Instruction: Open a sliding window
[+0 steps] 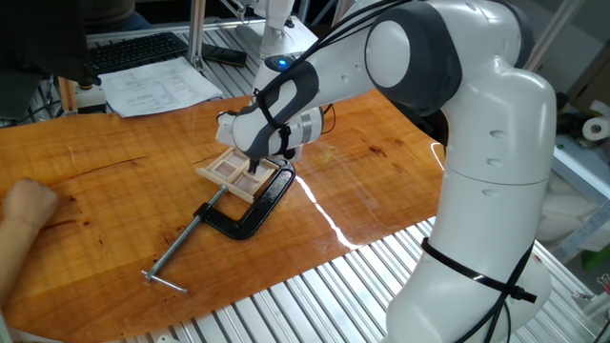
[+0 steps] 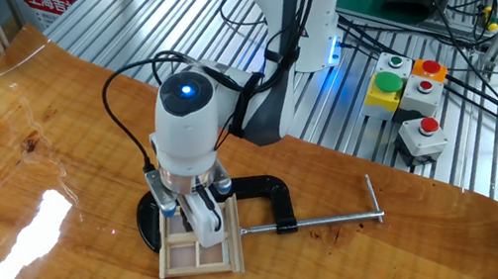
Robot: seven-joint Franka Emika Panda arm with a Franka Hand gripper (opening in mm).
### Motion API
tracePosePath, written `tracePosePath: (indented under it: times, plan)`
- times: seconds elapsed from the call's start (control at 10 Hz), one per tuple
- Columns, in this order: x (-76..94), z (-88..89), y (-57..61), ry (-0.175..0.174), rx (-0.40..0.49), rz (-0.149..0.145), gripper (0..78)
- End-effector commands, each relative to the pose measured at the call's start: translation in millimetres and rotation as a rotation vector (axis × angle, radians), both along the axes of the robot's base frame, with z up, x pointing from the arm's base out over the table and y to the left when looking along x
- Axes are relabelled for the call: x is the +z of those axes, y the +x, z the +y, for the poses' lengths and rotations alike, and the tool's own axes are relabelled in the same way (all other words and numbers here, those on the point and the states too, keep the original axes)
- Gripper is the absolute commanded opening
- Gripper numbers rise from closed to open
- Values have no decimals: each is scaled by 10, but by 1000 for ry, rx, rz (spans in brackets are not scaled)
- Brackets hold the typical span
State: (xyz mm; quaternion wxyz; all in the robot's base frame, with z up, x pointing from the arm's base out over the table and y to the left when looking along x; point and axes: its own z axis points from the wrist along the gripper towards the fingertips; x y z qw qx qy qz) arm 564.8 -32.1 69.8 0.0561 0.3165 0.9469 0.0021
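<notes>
The sliding window (image 1: pixel 229 171) is a small pale wooden frame with several panes, lying flat on the wooden table and held at one edge by a black C-clamp (image 1: pixel 255 208). It also shows in the other fixed view (image 2: pixel 199 254). My gripper (image 1: pixel 254 166) points straight down onto the window's end nearest the clamp. Its fingertips rest on the inner sash (image 2: pixel 205 229). The fingers look shut together with nothing held between them. The wrist hides part of the window in both views.
The C-clamp's long silver screw (image 1: pixel 181 252) runs toward the table's front edge; in the other fixed view it (image 2: pixel 332 218) points right. A person's hand (image 1: pixel 24 205) rests at the table's left. Papers (image 1: pixel 157 86) and a keyboard lie behind. A button box (image 2: pixel 407 94) stands off the table.
</notes>
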Motion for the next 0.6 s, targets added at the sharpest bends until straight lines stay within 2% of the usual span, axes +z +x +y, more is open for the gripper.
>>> tracePosePath:
  times: [0.1, 0.6]
  plan:
    - [-9, 7, 13, -5, 1, -6, 0]
    - [-12, 6, 17, -17, -3, -18, 0]
